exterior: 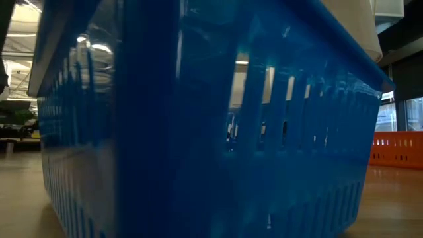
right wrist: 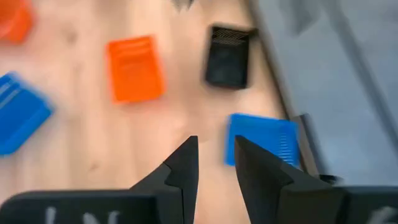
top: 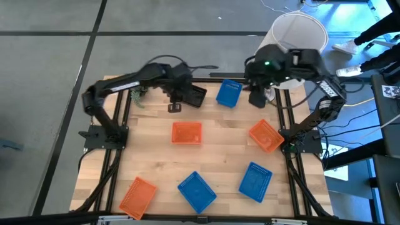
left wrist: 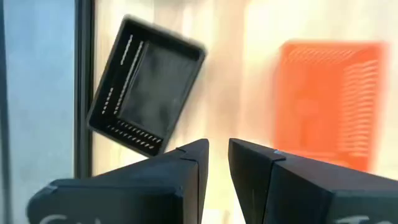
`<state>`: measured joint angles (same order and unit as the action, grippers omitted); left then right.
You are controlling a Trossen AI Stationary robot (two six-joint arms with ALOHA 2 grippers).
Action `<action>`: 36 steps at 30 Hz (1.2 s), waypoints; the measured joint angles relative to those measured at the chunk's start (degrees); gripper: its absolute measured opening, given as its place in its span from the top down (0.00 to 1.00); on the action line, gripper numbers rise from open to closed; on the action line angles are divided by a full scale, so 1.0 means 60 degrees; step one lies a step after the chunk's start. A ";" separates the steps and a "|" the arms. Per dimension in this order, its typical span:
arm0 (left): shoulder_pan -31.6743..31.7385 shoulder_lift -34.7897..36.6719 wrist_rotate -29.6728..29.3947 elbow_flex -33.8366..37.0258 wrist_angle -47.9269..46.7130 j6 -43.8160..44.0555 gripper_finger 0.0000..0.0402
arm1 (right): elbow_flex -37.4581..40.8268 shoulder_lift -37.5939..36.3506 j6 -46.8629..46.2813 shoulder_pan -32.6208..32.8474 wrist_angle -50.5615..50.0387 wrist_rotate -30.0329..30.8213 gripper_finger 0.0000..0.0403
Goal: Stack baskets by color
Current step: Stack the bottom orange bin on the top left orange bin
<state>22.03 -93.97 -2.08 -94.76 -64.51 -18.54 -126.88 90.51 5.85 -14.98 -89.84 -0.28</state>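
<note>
Several baskets lie flat on their bottoms on the wooden table. A black basket lies at the far middle, with a blue one to its right. An orange basket sits at the centre and another orange one toward the right. Along the near edge lie an orange basket and two blue ones. My left gripper hovers beside the black basket, slightly open and holding nothing. My right gripper hangs above the blue basket's right side, open with nothing in it.
A big white lampshade stands beyond the table's far right corner, and a small green plant sits at the far left. In the low view a blue basket fills nearly the whole picture; an orange one shows at the right.
</note>
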 joint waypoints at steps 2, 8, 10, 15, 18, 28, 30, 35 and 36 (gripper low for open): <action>-0.0195 0.0496 0.0051 0.0000 -0.0108 0.0478 0.86 | 0.0494 0.0028 0.0006 0.0124 -0.0030 -0.0487 0.75; -0.1101 0.1887 -0.0013 0.0000 -0.1106 0.1997 0.86 | 0.2038 0.0062 -0.0682 0.0438 0.0213 -0.1885 0.75; -0.1500 0.2274 -0.0017 0.0000 -0.1301 0.2594 0.86 | 0.2530 0.0095 -0.0682 0.0668 0.0698 -0.1940 0.75; -0.2741 0.2934 0.0041 0.0000 -0.1803 0.4014 0.86 | 0.3538 0.0126 -0.0677 0.1239 0.1869 -0.1951 0.75; -0.3579 0.3164 0.0053 0.0000 -0.2496 0.5402 0.86 | 0.3872 0.0113 -0.0721 0.1569 0.2487 -0.1904 0.75; -0.7068 0.3169 -0.0124 0.0000 -0.3893 0.7736 0.86 | 0.3973 0.0113 -0.0676 0.2434 0.3198 -0.1855 0.75; -0.7872 0.3172 -0.0133 0.0103 -0.3799 0.7556 0.86 | 0.3973 0.0112 -0.0686 0.2544 0.3286 -0.1613 0.75; -0.9468 0.3169 -0.0133 0.0970 -0.2932 0.7730 0.86 | 0.3973 0.0111 -0.0711 0.2687 0.3300 -0.1301 0.75; -0.9723 0.3169 -0.0182 0.1192 -0.2692 0.7761 0.86 | 0.3973 0.0111 -0.0711 0.2697 0.3299 -0.1298 0.75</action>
<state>-36.31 -74.96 -3.17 -87.61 -80.66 28.03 -103.04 91.18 1.58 1.20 -70.05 -8.07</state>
